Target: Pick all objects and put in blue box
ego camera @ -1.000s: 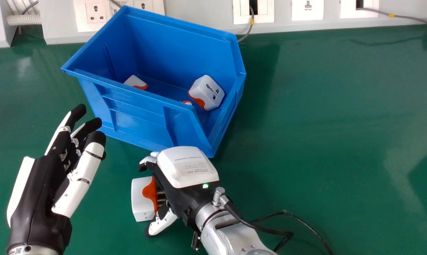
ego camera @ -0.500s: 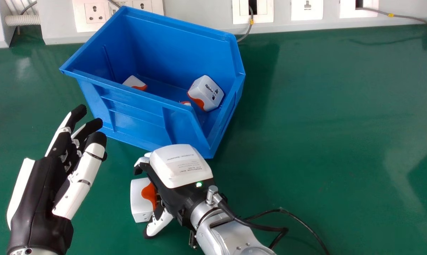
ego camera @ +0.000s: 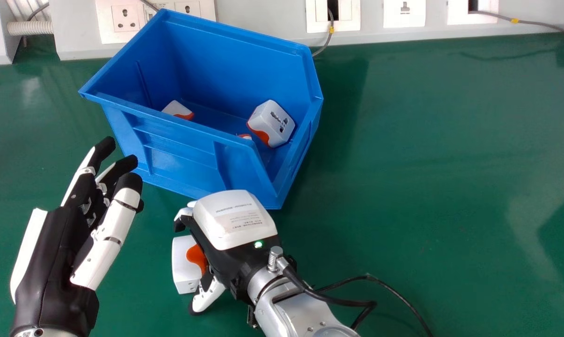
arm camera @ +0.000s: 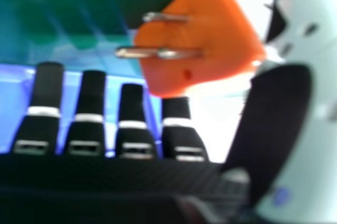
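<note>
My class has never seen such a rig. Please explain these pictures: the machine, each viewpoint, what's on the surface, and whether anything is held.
This is a humanoid robot. One camera looks down from its head; the other sits at its right hand. On the green table stands a blue box with white-and-orange plug adapters inside. Another adapter lies outside, beside the open right hand, not gripped. The left hand is open and empty.
</note>
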